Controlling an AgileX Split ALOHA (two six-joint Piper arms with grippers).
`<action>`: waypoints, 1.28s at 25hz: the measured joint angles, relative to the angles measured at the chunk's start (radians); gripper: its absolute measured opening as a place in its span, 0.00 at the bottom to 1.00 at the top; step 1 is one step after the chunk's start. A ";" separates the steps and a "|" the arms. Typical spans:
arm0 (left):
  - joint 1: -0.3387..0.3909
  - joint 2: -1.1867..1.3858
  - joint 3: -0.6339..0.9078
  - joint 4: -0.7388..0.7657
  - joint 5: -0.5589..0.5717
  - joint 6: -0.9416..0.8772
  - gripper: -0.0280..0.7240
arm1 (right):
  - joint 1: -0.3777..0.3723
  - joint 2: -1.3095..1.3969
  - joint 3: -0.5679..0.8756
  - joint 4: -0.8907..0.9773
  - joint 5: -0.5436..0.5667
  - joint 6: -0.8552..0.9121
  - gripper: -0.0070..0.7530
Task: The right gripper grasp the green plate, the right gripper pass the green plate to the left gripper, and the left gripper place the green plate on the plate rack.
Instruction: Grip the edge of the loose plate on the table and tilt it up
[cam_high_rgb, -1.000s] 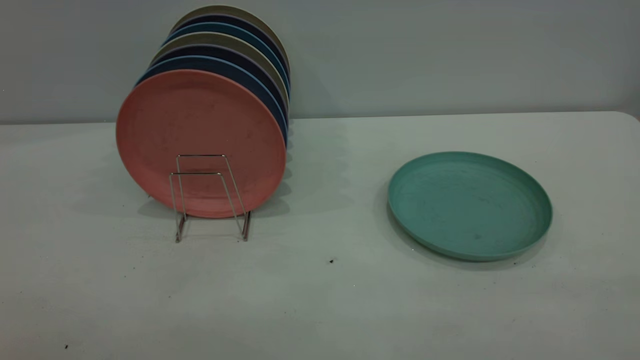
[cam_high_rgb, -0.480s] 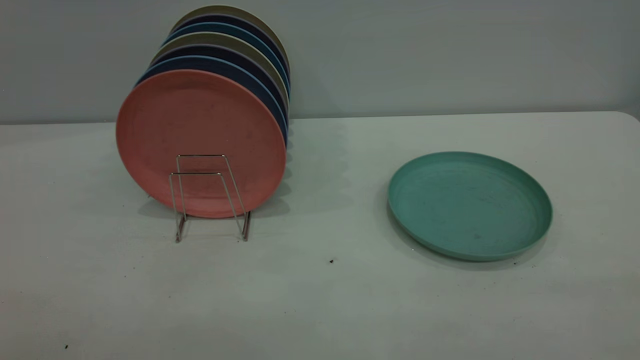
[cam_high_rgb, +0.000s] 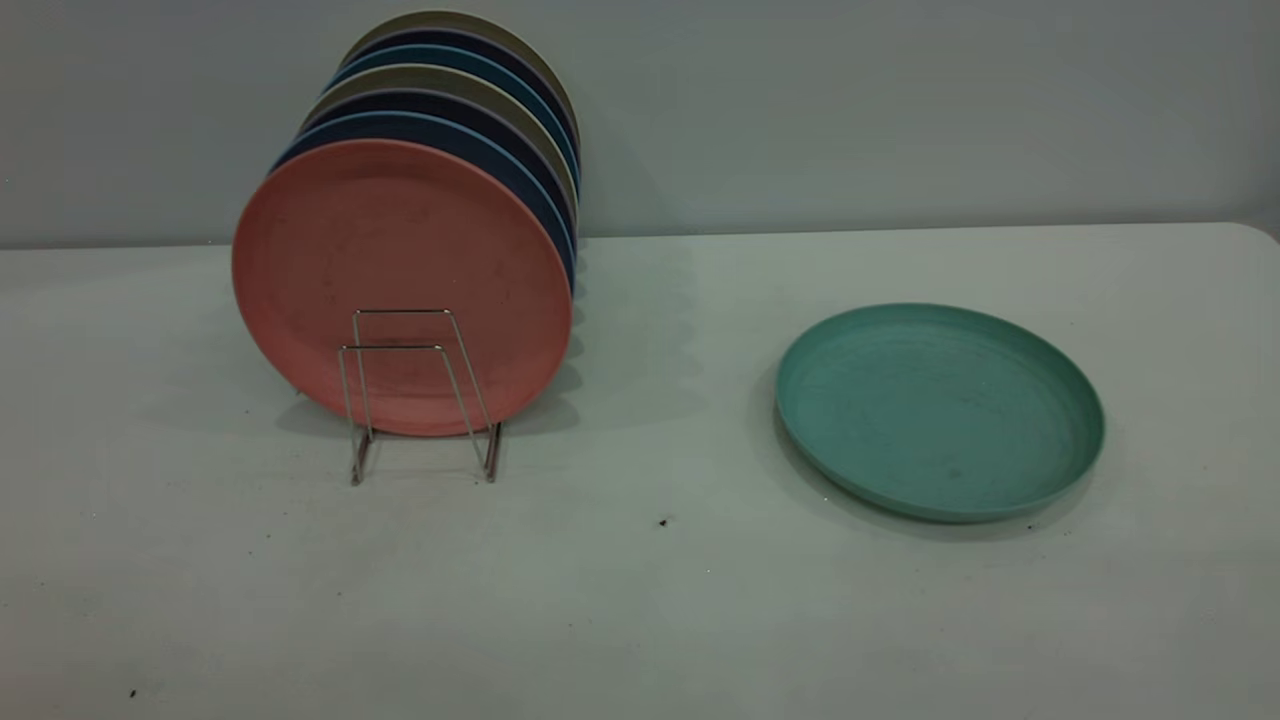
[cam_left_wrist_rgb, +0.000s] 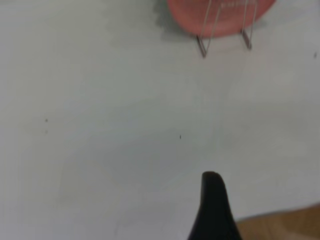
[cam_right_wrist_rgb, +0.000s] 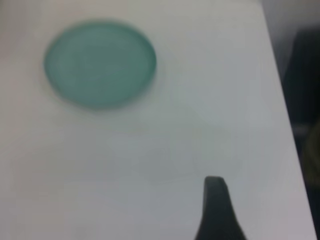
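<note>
The green plate (cam_high_rgb: 940, 412) lies flat on the table (cam_high_rgb: 640, 600) at about 3 o'clock from the rack (cam_high_rgb: 420, 395), well apart from it, untouched, while each wrist view shows only one dark fingertip, though both claws are open.
</note>
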 joint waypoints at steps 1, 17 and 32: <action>0.000 0.033 -0.005 0.000 -0.019 -0.027 0.80 | 0.000 0.024 -0.002 0.022 -0.054 -0.005 0.68; 0.000 0.637 -0.009 -0.285 -0.540 -0.007 0.79 | 0.000 0.928 -0.003 0.985 -0.435 -0.751 0.68; -0.001 0.681 -0.009 -0.311 -0.621 0.027 0.79 | -0.103 1.874 -0.316 1.438 -0.479 -1.249 0.66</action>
